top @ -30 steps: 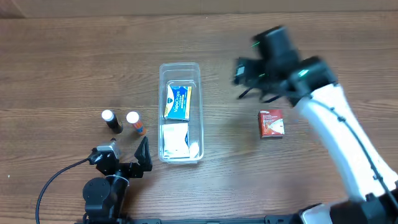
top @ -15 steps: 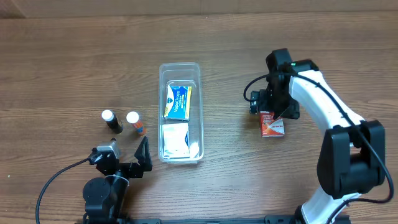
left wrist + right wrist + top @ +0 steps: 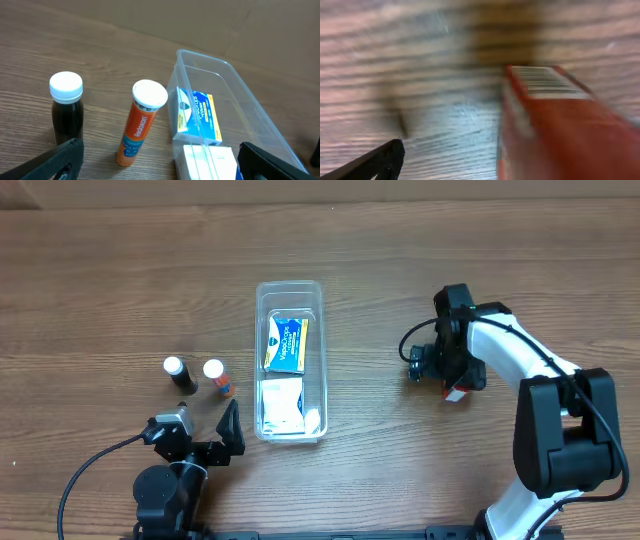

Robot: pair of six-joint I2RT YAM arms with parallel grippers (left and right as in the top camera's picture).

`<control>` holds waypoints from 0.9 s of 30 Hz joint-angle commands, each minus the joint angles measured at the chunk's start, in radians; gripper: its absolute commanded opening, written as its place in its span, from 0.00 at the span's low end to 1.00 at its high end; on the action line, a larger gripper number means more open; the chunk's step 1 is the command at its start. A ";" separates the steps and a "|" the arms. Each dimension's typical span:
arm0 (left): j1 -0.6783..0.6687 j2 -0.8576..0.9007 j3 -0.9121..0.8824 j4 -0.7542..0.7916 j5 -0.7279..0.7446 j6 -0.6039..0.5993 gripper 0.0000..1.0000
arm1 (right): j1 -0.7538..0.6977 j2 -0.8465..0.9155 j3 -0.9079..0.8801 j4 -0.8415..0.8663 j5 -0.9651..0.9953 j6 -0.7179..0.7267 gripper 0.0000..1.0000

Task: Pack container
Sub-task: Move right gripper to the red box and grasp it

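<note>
The clear container (image 3: 289, 285) lies lengthwise at the table's middle. It holds a blue and yellow packet (image 3: 286, 343) and a white packet (image 3: 281, 404). A red box (image 3: 457, 392) lies to the right, mostly hidden under my right gripper (image 3: 448, 376). In the right wrist view the red box (image 3: 555, 125) fills the right side, close and blurred, with one open finger far to its left. A dark bottle (image 3: 177, 371) and an orange tube (image 3: 215, 375) stand left of the container. My left gripper (image 3: 205, 443) is open and empty, above the table in front of them.
The left wrist view shows the dark bottle (image 3: 66, 112), the orange tube (image 3: 141, 122) and the container (image 3: 210, 59) just ahead of the open fingers. Bare wooden table lies around the items.
My right arm has swung down from above the table's back onto the red box, which it now mostly covers. The left arm has not moved.
</note>
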 commanded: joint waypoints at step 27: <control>-0.005 -0.010 -0.003 0.001 0.007 -0.009 1.00 | 0.005 -0.062 0.090 -0.103 0.101 0.145 0.59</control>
